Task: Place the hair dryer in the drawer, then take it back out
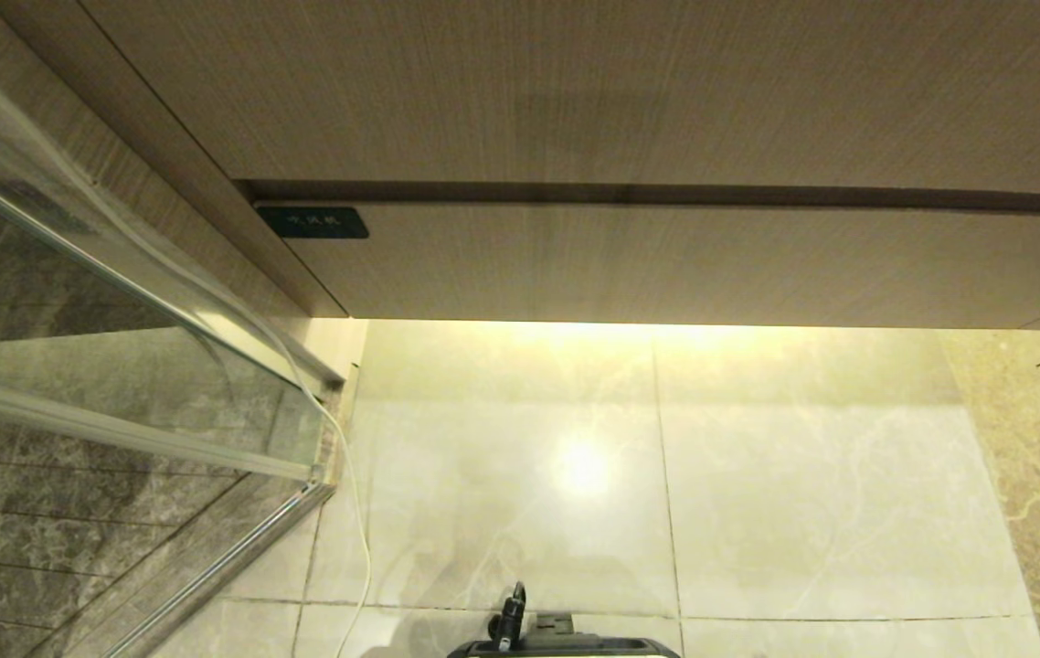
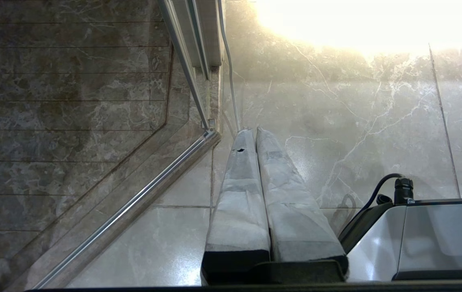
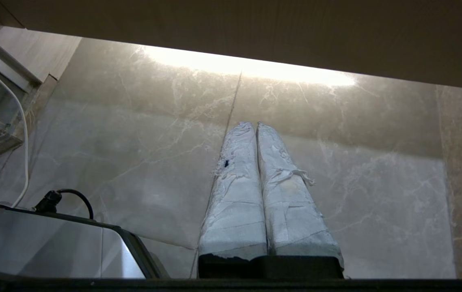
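drawer [image 1: 666,265] shut, no dryer in sight; right tool [image 3: 255,126] and left tool [image 2: 254,132] pressed together, empty. spread fingers first, hook the top edge squarely.

Both the left gripper [image 2: 255,132] and right gripper [image 3: 254,125] hang low, fingers pressed together, empty.

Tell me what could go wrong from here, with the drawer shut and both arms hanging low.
1. The drawer sits closed and shows no handle, so a tool may slip off its flat front.
2. The glass door stands close on the left; a rising left tool could strike it.
3. The hair dryer is nowhere in view, so the search may stall.
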`<state>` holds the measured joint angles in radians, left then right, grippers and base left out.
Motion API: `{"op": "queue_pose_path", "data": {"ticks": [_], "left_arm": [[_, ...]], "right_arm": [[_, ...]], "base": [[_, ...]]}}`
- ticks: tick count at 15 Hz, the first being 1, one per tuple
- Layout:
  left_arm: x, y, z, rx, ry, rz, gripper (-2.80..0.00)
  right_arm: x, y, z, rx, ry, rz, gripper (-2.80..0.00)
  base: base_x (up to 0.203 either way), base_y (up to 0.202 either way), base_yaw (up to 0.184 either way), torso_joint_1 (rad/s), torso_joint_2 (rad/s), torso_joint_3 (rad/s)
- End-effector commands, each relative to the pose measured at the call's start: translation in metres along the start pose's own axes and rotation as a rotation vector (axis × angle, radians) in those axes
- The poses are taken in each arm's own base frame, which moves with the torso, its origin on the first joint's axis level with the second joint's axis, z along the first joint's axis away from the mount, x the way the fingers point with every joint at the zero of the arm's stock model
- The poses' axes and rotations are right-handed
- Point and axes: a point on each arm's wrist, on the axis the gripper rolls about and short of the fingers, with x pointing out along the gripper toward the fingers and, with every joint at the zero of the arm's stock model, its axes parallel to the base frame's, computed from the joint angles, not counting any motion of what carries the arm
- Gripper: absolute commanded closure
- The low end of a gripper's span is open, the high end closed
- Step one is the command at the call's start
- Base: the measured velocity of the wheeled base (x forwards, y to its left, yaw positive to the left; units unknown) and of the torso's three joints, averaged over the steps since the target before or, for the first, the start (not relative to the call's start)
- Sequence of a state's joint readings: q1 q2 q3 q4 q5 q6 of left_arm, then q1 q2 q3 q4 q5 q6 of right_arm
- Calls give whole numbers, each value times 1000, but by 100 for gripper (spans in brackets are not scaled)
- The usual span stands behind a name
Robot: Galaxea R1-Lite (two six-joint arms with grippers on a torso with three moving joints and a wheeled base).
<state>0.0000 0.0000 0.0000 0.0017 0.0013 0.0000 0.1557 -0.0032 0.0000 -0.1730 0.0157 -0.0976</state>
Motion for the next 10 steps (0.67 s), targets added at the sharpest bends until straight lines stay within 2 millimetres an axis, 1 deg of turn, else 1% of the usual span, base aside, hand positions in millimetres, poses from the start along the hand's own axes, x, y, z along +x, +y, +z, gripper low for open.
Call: {"op": "queue_pose_path", "data": {"ticks": [1, 3, 6, 7, 9, 10], "left_arm": [[0, 0, 0, 0, 0, 0, 0], [0, 0, 0, 0, 1, 0, 0], [0, 0, 0, 0, 0, 0, 0], [0, 0, 0, 0, -1, 0, 0], [0, 0, 0, 0, -1, -1, 0], [0, 0, 0, 0, 0, -1, 0]], "right_arm": [[-2, 1, -12, -13, 3, 2, 0], [-2, 1, -11, -45, -5, -22, 0], [-2, 1, -11, -81, -6, -7, 0], [-2, 1, -11, -46, 0, 0, 0], [-2, 2, -19, 6, 80, 16, 0], [-2, 2, -17, 21, 56, 13, 0]], "base": [[0, 0, 0, 0, 0, 0], [0, 0, 0, 0, 0, 0], [0, 0, 0, 0, 0, 0], [0, 0, 0, 0, 0, 0], [0, 0, 0, 0, 0, 0], [0, 0, 0, 0, 0, 0]]}}
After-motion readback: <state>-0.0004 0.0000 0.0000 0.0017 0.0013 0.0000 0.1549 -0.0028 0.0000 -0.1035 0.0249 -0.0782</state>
